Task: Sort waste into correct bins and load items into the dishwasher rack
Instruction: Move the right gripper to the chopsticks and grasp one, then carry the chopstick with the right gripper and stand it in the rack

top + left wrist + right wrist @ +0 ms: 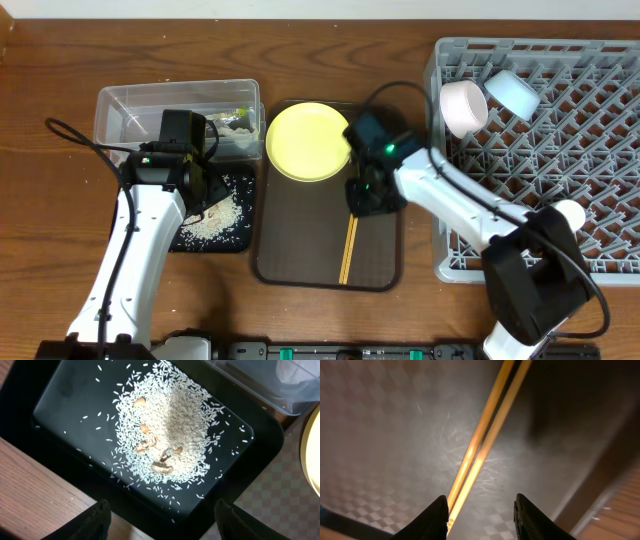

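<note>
The white rice scraps (pixel 215 215) lie heaped in the black tray (pixel 200 246); in the left wrist view the rice (pixel 170 425) covers the middle of the tray (pixel 65 395). My left gripper (pixel 200 185) hangs open and empty over the tray's edge (pixel 162 515). The green-and-yellow wrapper (pixel 238 120) lies in the clear tub (pixel 130 110). The wooden chopsticks (pixel 349 250) lie on the brown serving tray (pixel 300 250). My right gripper (pixel 368 195) is open just above their far end, with the chopsticks (pixel 485 435) beside its left finger. The yellow plate (pixel 307 141) sits on the tray's far end.
The grey dishwasher rack (pixel 540 150) stands at the right. It holds a pale pink bowl (pixel 462 107), a light blue bowl (pixel 512 92) and a small white cup (pixel 568 213). The clear tub's corner (pixel 280 385) and the plate's rim (pixel 312 445) show in the left wrist view.
</note>
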Robot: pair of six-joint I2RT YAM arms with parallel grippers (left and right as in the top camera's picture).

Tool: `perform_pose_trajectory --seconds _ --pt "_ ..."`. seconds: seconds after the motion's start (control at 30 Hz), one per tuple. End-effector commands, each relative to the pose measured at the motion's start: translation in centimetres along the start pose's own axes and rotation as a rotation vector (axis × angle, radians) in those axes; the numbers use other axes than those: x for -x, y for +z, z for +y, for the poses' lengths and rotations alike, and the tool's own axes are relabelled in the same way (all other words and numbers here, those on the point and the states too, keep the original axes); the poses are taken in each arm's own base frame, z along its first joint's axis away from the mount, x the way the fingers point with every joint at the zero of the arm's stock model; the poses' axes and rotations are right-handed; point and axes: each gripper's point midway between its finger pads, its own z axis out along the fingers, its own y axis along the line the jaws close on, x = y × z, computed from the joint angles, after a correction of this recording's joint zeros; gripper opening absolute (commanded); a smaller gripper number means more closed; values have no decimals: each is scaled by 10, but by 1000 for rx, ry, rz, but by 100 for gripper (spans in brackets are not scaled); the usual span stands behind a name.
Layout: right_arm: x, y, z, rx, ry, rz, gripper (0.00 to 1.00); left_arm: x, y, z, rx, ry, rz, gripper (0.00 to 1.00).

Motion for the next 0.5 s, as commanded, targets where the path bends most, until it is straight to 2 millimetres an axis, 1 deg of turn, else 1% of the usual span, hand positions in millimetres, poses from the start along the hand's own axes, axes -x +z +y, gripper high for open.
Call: perform_pose_trajectory --seconds 0.0,0.17,0.3,0.47 --pt "-14 17 -1 -37 44 11 41 2 -3 1 -4 -14 -10 69" --pt "-26 36 -2 -57 66 -1 41 2 -3 1 -1 -13 -7 69" --pt "-32 43 -13 -95 100 0 40 2 -3 1 -1 -13 -7 69" --pt "-36 45 -23 -134 103 1 39 2 -3 1 -1 -13 -7 69"
